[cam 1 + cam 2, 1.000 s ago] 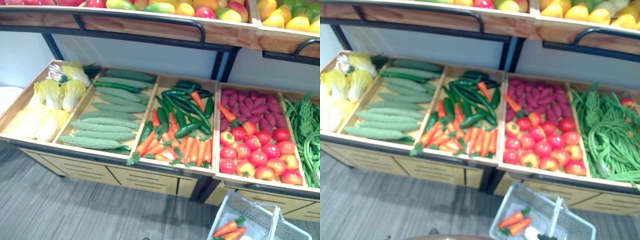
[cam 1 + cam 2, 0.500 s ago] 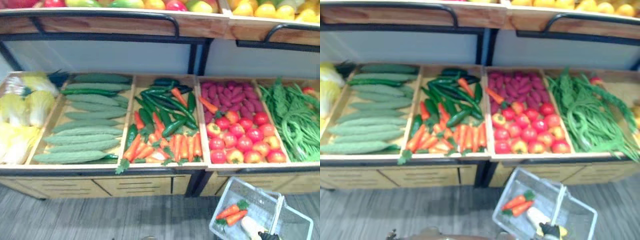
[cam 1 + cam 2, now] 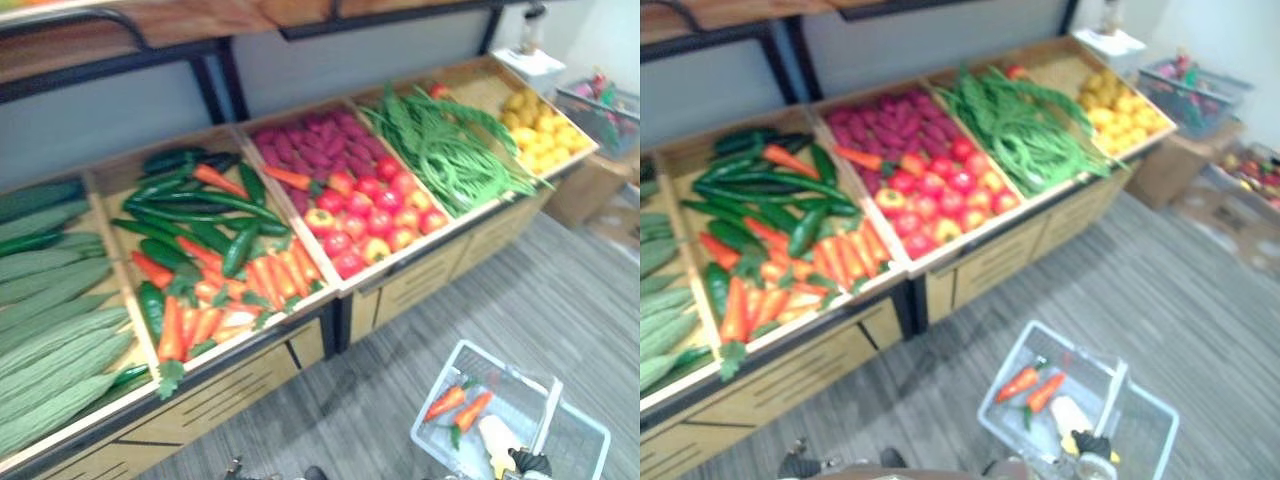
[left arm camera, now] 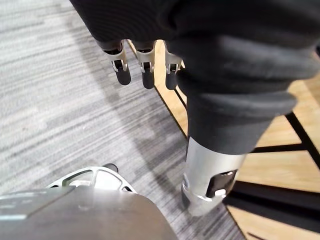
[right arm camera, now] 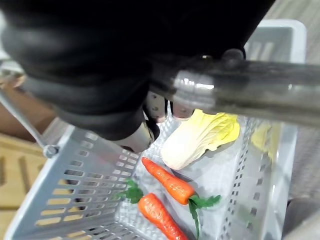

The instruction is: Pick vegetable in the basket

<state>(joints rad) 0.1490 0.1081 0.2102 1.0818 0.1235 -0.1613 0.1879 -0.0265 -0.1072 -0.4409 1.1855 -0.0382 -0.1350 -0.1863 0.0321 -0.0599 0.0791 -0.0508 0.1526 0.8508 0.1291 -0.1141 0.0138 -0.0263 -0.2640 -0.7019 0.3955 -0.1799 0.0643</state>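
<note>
Right hand (image 5: pixel 115 95) holds the basket (image 5: pixel 75 170) by its handle (image 5: pixel 250 95)

Its fingers are curled tight round the shiny bar of the handle. The basket is pale grey with lots of little holes. It hangs low over the grey floor (image 3: pixel 350 420), on the robot's right side. Inside it lie two carrots (image 5: pixel 167 184) side by side, with green tops. A pale yellow cabbage (image 5: pixel 200 136) lies just beside them.

The left hand (image 4: pixel 145 55) hangs over the floor, next to the wooden stand (image 3: pixel 400 290). Its fingers are loose and straight, and it holds nothing.

Past the basket, the wooden stand is split into boxes. At the left are long bumpy green gourds (image 3: pixel 50 340). Next comes a pile of carrots (image 3: pixel 270 285) at the front, mixed with dark green peppers (image 3: pixel 190 215). Then come red tomatoes (image 3: pixel 375 215), with purple sweet potatoes (image 3: pixel 310 145) behind them. After that is a heap of long green beans (image 3: pixel 450 150). Last, at the far right, are small yellow round things (image 3: pixel 545 125). I cannot tell what they are.
</note>
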